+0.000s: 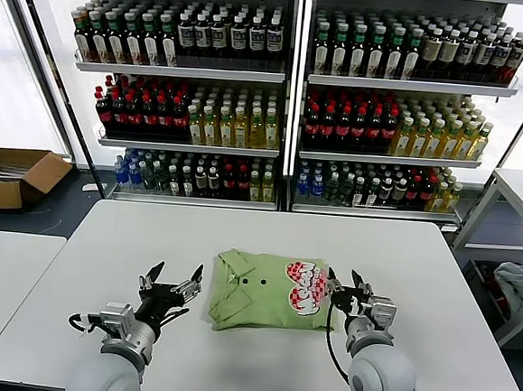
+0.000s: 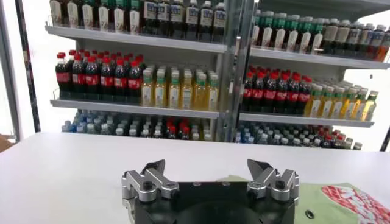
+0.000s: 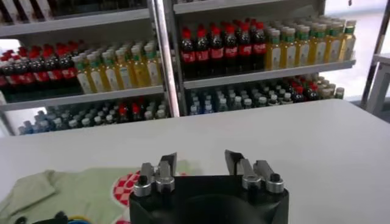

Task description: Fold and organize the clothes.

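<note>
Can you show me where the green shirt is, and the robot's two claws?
green shirt (image 1: 258, 290), head view, on its folded front.
left gripper (image 1: 173, 282), head view, between its open fingertips.
right gripper (image 1: 344, 281), head view, between its open fingertips.

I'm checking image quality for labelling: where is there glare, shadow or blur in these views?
Head view: bright washed-out window area at far left, soft shadow under the folded polo shirt on the table. Left wrist view: blown-out white at right edge. Right wrist view: shelf bottles slightly soft, table evenly lit.

Left pincer (image 1: 173, 275) hovers with fingers spread wide; right pincer (image 1: 346, 282) hovers too, fingers parted, holding nothing.
</note>
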Action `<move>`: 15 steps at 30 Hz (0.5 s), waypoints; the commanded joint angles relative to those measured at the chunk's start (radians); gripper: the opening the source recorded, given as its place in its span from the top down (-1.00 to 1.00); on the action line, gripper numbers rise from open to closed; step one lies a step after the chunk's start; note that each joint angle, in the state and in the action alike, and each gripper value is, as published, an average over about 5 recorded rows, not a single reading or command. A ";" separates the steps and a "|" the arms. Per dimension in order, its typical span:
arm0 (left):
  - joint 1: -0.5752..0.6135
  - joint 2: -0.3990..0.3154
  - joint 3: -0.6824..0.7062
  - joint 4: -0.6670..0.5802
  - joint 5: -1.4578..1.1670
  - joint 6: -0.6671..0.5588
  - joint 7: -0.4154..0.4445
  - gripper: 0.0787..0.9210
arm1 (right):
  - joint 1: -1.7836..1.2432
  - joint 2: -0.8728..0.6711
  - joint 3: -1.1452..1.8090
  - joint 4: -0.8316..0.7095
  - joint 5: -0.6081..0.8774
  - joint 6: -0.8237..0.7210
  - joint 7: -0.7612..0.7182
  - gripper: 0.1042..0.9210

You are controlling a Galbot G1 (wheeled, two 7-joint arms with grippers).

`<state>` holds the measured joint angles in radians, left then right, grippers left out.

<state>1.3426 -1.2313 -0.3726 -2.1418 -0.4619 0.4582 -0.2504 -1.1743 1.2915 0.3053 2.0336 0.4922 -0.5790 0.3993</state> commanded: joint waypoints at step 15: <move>0.060 -0.019 -0.011 -0.034 0.026 -0.013 0.007 -0.77 | -0.023 0.088 -0.127 -0.072 0.174 -0.002 0.136 -0.76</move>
<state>1.3871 -1.2493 -0.3844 -2.1701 -0.4408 0.4463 -0.2444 -1.1892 1.3567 0.2087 2.0052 0.5462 -0.5810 0.4684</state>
